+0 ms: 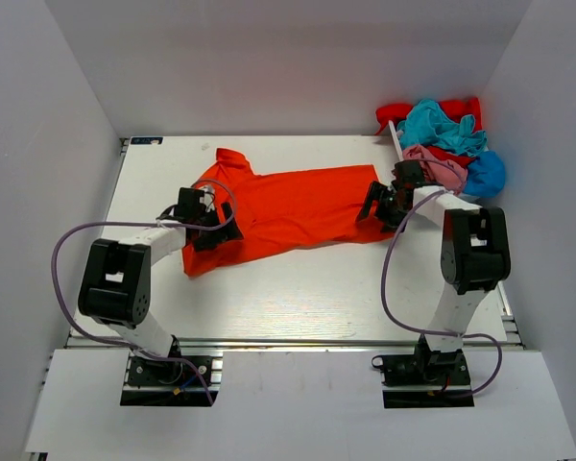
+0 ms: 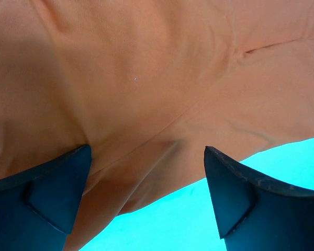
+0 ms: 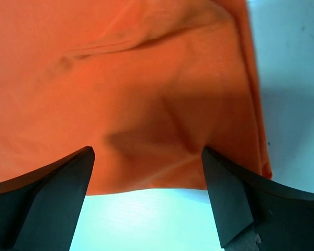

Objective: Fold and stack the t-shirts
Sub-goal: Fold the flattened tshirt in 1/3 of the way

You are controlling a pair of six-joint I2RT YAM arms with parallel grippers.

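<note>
The bright orange-red cloth t-shirt (image 1: 288, 206) lies spread on the white table (image 1: 298, 288). The left gripper (image 1: 209, 219) is over its left end and the right gripper (image 1: 379, 205) over its right end. Both have their fingers wide apart and hold nothing.

Orange-red t-shirt (image 1: 298, 206) spread on table (image 1: 298, 288)

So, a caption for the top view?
Left gripper and right gripper open over orange shirt; other shirts piled aside.
</note>
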